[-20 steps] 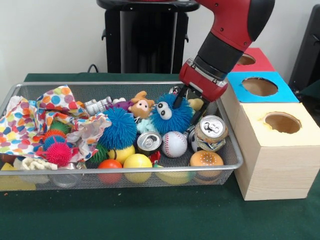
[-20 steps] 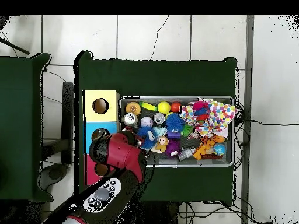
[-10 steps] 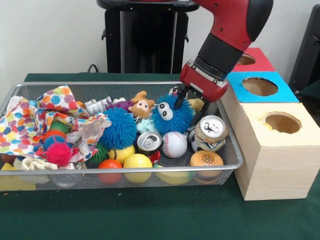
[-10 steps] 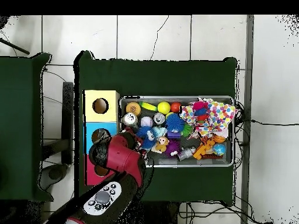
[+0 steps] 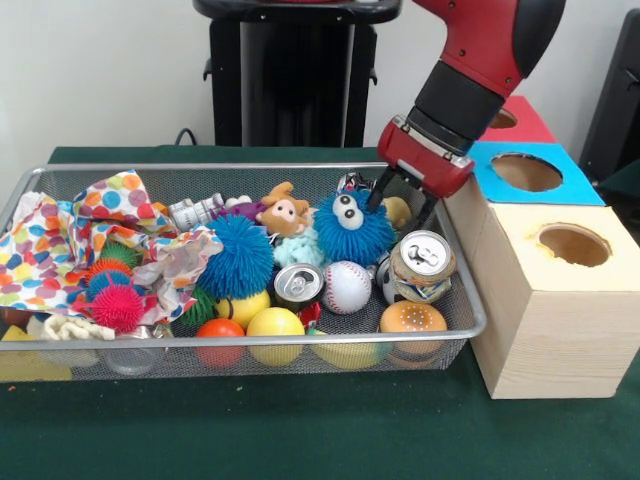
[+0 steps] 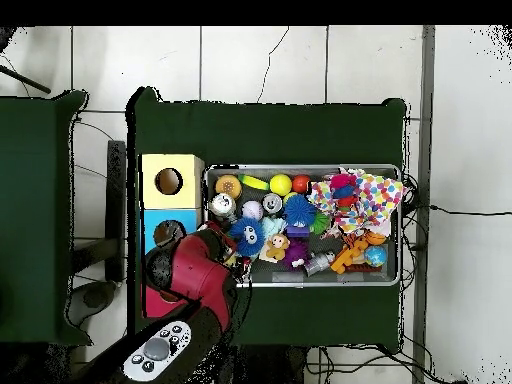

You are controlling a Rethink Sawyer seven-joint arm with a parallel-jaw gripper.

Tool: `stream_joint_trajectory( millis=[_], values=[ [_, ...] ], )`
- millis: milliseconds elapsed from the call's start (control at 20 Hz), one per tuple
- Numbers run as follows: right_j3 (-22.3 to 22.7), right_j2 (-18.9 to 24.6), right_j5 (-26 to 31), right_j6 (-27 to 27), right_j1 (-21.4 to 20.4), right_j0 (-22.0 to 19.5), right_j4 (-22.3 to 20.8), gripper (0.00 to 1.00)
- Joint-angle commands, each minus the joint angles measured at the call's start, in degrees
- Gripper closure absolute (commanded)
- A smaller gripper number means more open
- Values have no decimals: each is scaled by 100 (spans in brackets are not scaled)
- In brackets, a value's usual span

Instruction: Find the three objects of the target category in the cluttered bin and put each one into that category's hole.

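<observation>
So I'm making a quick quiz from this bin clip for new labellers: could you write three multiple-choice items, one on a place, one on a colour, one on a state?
1. Where is the gripper?
A. over the bin's end nearest the boxes
B. above the polka-dot cloth
C. inside the wooden box's hole

2. What colour is the top of the middle box?
A. green
B. blue
C. white

3. How does the upright can beside the baseball look?
A. crushed flat
B. lying on its side
C. standing, silver top up

Answers: 1 A, it hangs behind the googly-eyed blue puffer. 2 B, blue surrounds its hole. 3 C, its top faces up.
</observation>
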Motion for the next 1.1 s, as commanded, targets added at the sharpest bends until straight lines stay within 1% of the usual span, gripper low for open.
stream_joint_trajectory(
  millis=[50,200,400,550,650,750,900,1100],
  values=[
    [195,484,771,1875,344,363,395,0],
    [233,514,677,1848,353,357,436,0],
    [570,989,-48,1868,120,96,547,0],
    [742,1251,-455,1938,48,-59,592,0],
    [883,1502,-796,1979,-34,-264,545,0],
    [985,1719,-1100,1960,-91,-487,396,0],
    [948,1713,-1035,1516,-115,-661,99,0],
    [1133,2028,-1396,1507,-250,-1007,-93,0]
  ],
)
